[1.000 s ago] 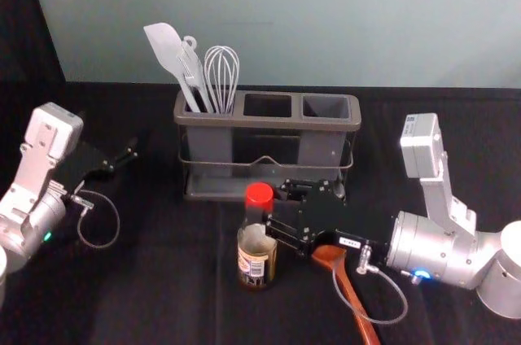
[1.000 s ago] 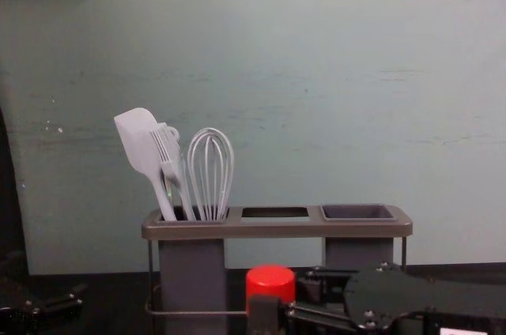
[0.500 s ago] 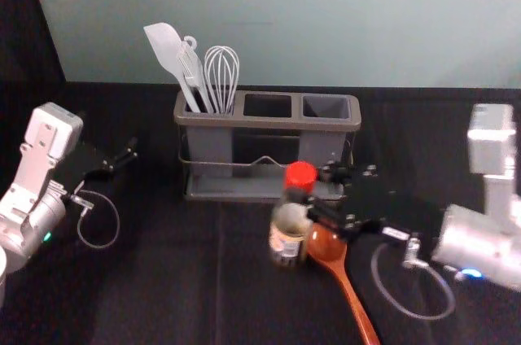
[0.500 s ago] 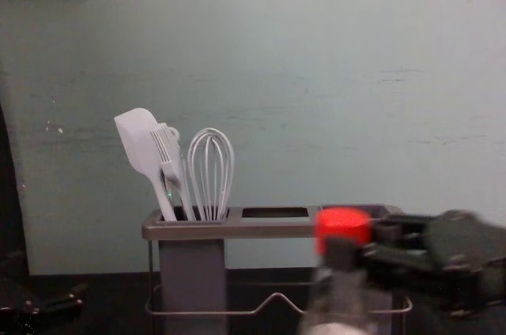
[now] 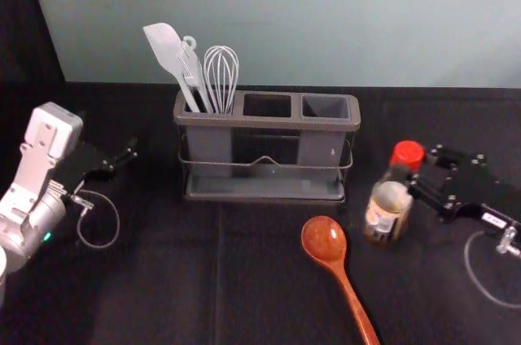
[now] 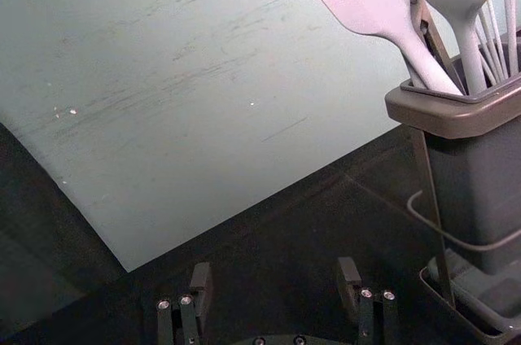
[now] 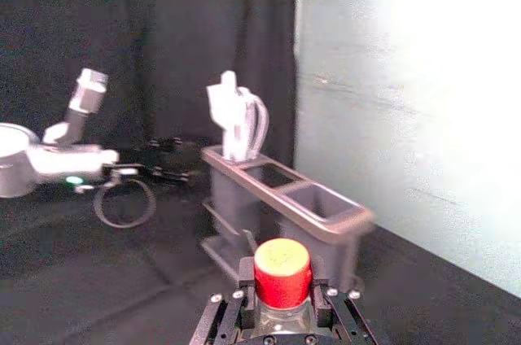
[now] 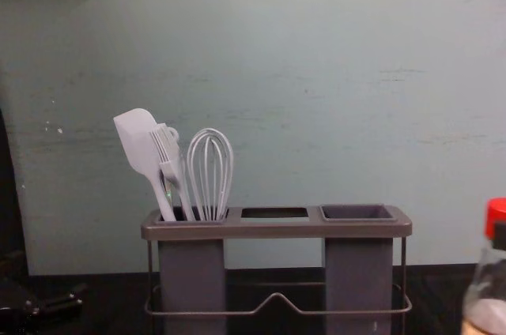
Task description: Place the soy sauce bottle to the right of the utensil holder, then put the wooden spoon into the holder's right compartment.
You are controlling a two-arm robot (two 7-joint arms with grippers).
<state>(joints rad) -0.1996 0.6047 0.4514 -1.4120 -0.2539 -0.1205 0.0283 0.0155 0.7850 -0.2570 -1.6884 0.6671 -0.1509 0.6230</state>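
Observation:
My right gripper [image 5: 423, 176] is shut on the neck of the soy sauce bottle [image 5: 387, 208], right of and in front of the utensil holder [image 5: 264, 186]. In the right wrist view the red cap [image 7: 282, 273] stands between the fingertips of my right gripper [image 7: 282, 280]. The chest view has the bottle [image 8: 486, 303] at its right edge. On the table lies the wooden spoon [image 5: 324, 239], bowl toward the holder. The holder's right compartment [image 5: 326, 106] has nothing in it. My left gripper [image 5: 130, 154] is parked at the left; its fingers [image 6: 201, 288] stand apart in the left wrist view.
A white spatula [image 5: 167, 48], a brush [image 5: 192, 68] and a whisk [image 5: 221, 76] stand in the holder's left compartment. Behind the table rises a pale wall [image 5: 326, 19], with a dark curtain [image 5: 32, 28] at the left.
My right gripper has carried the bottle to the right, past the spoon and beyond the holder's right end. The spoon's bowl is uncovered now. My left arm has stayed still.

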